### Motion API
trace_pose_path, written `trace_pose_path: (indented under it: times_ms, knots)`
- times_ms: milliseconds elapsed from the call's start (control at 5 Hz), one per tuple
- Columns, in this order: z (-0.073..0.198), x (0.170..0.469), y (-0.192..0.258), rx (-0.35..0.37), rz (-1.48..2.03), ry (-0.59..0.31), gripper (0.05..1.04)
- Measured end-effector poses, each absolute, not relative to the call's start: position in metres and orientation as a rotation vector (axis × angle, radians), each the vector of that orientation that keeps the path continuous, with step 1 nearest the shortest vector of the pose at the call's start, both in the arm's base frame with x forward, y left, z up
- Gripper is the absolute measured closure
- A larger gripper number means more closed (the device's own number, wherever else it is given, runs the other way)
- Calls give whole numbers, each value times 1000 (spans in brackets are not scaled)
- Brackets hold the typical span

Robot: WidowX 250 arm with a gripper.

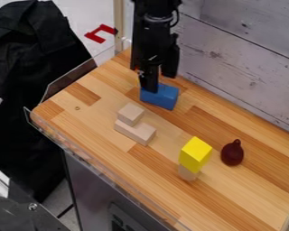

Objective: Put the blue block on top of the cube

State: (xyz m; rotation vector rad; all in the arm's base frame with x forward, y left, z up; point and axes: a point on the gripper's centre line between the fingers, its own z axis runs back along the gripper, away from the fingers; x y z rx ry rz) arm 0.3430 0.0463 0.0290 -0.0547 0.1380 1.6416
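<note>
Gripper (160,83): at the blue block (160,97), apart, not clamped on it | Blue block: on the counter (231,194), beyond the wooden cube (130,113) | Wooden cube: upon an oblong block (135,131) | Yellow block (195,153): atop a wooden piece (188,173), near a dark red object (232,154)

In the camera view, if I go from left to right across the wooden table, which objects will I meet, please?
Small wooden cube → blue block → yellow block → dark red pear-shaped object.
</note>
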Motion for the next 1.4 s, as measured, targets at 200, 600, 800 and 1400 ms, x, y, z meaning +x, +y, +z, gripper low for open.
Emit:
trace_pose_path:
  times_ms: [200, 600, 800, 1400]
  knots:
    - [21, 344, 48, -38, 1648, 160, 83]
    - [7, 345, 47, -55, 1713, 202, 83]
    - [4, 347, 47, -57, 1723, 192, 83]
    - [-8, 342, 43, -32, 1727, 180, 501]
